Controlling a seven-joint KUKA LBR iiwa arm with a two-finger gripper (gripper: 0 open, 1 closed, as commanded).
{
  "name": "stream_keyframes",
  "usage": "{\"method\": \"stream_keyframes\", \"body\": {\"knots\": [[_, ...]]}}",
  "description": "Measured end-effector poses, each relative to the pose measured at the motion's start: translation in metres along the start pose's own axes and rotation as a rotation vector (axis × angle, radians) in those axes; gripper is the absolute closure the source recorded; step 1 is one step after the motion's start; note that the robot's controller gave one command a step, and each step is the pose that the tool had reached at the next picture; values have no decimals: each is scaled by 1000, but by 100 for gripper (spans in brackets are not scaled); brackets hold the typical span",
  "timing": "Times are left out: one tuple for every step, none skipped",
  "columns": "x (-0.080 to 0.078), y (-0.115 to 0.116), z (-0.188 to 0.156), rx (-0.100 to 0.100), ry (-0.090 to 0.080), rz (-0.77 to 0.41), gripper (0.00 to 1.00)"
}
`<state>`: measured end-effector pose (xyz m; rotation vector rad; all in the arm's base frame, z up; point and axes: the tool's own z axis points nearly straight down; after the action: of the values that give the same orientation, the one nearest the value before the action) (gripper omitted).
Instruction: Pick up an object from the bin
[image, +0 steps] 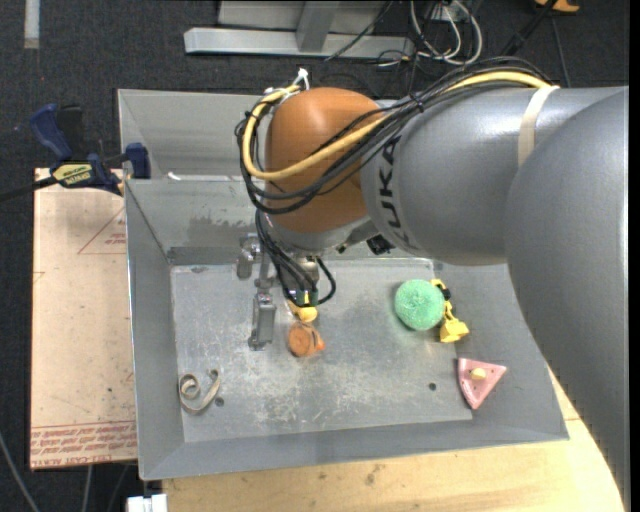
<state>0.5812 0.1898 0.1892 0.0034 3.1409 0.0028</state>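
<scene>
Near the middle of the grey metal bin (150, 300), slightly to the left, the gripper (283, 335) is lowered to the floor. Above it sits the arm's rounded orange cover (315, 160), wrapped by yellow and black cables, and the thick grey arm (480, 150) comes in from the right. One grey finger (262, 322) stands upright with its tip on the bare floor, well left of the wrist's centre line. The other finger is mostly hidden behind a loop of black cable, so the fingers appear spread wide rather than closed.

Just right of the visible finger, at the right side of that gap, lies a small orange-brown lump (305, 343) with a yellow bit right above it. Whether the hidden finger touches the lump cannot be told, and it is not clearly gripped.

Farther right, well apart from the gripper, rests a green ball (418, 305), with a small yellow toy (452, 325) touching its right side. A pink triangular wedge (479, 381) with a yellow spot lies near the right corner on the near side. At the near left, a curled grey-tan hook (200, 390) lies alone on the floor.
</scene>
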Motion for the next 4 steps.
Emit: {"method": "stream_keyframes", "body": {"knots": [[0,0,0,0,0,0,0],[34,-59,-16,0,2,7,0],[24,-77,1,3,-3,111,0],[11,-89,38,0,-2,0,0]]}}
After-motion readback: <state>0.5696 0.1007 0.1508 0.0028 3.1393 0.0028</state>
